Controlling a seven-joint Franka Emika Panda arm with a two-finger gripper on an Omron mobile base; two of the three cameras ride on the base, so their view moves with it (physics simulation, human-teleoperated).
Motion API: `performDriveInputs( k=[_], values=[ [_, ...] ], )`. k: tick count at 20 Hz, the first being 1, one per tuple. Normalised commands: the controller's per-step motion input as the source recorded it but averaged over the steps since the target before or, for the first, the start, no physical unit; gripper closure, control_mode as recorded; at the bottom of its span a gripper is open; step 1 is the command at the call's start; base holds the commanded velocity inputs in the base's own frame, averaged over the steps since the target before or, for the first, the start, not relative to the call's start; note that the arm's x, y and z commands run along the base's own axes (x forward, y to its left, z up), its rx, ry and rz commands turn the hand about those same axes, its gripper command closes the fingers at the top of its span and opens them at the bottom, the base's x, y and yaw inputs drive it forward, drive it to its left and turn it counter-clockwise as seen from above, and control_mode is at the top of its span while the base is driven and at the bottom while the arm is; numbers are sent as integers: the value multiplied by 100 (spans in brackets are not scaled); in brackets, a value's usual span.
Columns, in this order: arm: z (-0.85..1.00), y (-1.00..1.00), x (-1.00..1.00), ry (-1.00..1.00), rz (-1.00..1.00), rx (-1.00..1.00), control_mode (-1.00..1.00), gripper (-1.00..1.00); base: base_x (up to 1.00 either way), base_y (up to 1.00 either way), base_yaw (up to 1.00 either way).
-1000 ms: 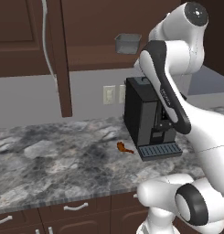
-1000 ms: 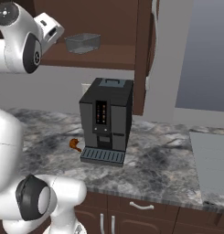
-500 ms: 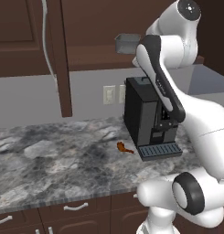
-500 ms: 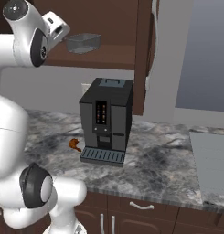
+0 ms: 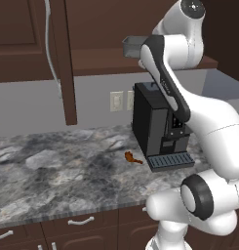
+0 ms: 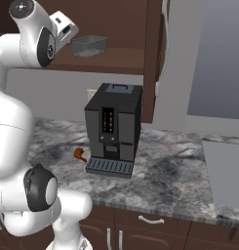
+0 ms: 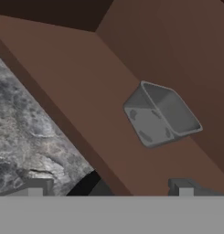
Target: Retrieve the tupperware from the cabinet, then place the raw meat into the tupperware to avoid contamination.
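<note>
The tupperware (image 5: 132,46) (image 6: 89,45) is a small grey translucent box on the open shelf of the dark brown cabinet (image 5: 99,62) (image 6: 116,61). In the hand view the tupperware (image 7: 161,114) lies ahead and to the right on the cabinet shelf (image 7: 86,91), clear of my gripper (image 7: 109,188). Both fingertips (image 7: 35,187) stand wide apart with nothing between them, so the gripper is open. My hand (image 6: 62,29) hovers just left of the container at shelf height. The raw meat (image 5: 132,157) (image 6: 80,155) lies on the marble counter beside the coffee machine's drip tray.
A tall black coffee machine (image 5: 152,124) (image 6: 113,127) stands directly under the shelf. The open cabinet door (image 5: 67,63) (image 6: 152,58) hangs edge-on beside it. A grey slab (image 6: 228,180) sits at the counter's right end. Drawers (image 5: 82,222) run below the counter.
The arm has swung higher and leaned in toward the cabinet shelf, bringing the hand slightly nearer the tupperware. The jaws stayed open; tupperware and meat have not moved.
</note>
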Motion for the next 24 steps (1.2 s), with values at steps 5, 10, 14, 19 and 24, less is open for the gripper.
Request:
performDriveInputs(
  k=[5, 10, 14, 19, 24],
  values=[
    [-3, 0, 29, 0, -3, 0, -100, -100, 0, 0, 0],
    [0, 0, 34, 0, -3, 1, -100, -100, 0, 0, 0],
    [-1, -1, 31, 0, -3, 1, -100, -100, 0, 0, 0],
    [-2, 0, 33, 0, -3, 1, -100, -100, 0, 0, 0],
    [-5, -1, 34, 1, -2, 1, -100, -100, 0, 0, 0]
  ],
)
